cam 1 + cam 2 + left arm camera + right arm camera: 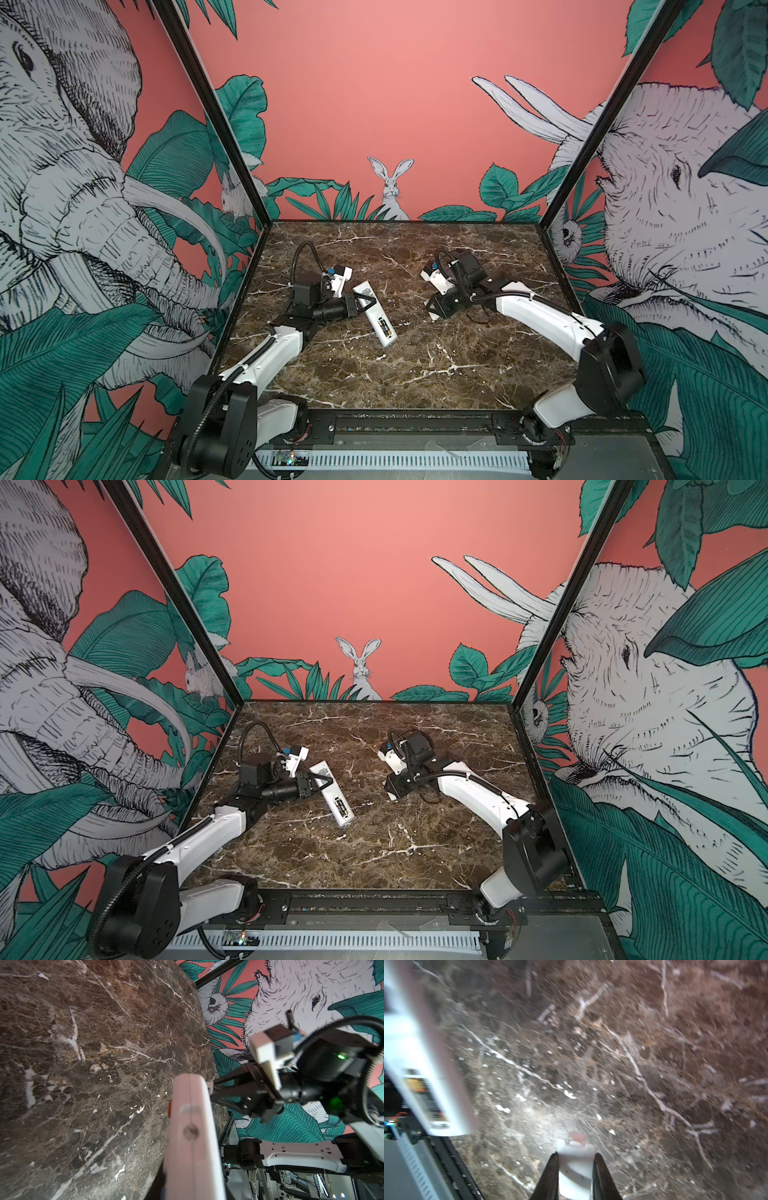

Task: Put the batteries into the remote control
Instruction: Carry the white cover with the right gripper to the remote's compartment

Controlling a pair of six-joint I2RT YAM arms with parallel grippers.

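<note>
The white remote control [374, 313] is held back-up above the marble table, left of centre in both top views. Its compartment at the near end is uncovered, and the dark batteries [385, 327] with orange marks sit inside it. My left gripper [364, 297] is shut on the remote's far half; in the left wrist view the remote [191, 1136] fills the space between the jaws. To the right of the remote, low over the table, my right gripper [434, 312] is shut on a small white cover piece [576, 1153]. The right wrist view shows the remote [415, 1059] and its batteries [426, 1098] blurred.
The marble table [415, 370] is bounded by patterned walls on three sides, with black corner posts [216, 124]. A black rail [415, 422] runs along the front edge between the two arm bases. My right arm [311, 1076] shows in the left wrist view.
</note>
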